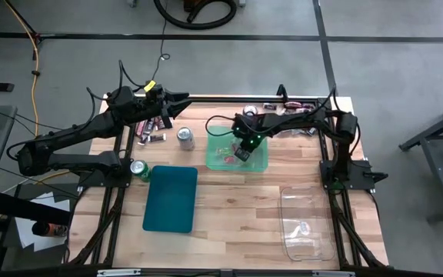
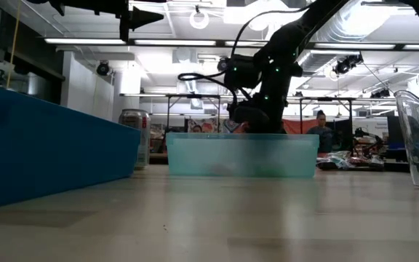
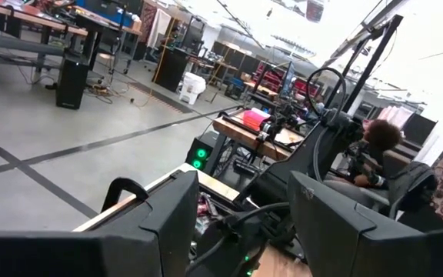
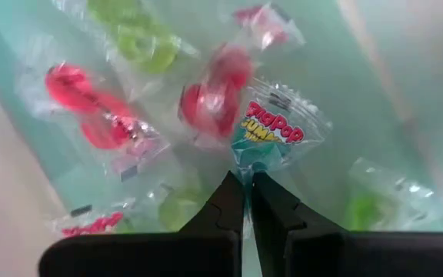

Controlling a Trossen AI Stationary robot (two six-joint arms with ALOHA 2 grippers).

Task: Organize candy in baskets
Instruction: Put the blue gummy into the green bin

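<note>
One wrapped candy (image 4: 271,135) pinched by its wrapper in right tool (image 4: 248,192), low over green basket (image 1: 261,163) at frame centre for sorting; left tool (image 1: 181,106), released, waits upper left above surface.

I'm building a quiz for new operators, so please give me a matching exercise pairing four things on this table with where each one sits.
Column 1:
1. dark teal basket
2. light green basket
3. clear basket
4. green soda can

Column 2:
A. under the right gripper, candy inside
B. near-right corner of the table
C. beside the left arm's base
D. table's middle-left, no candy visible in it

Pairs: 1-D, 2-A, 3-B, 4-C
</note>
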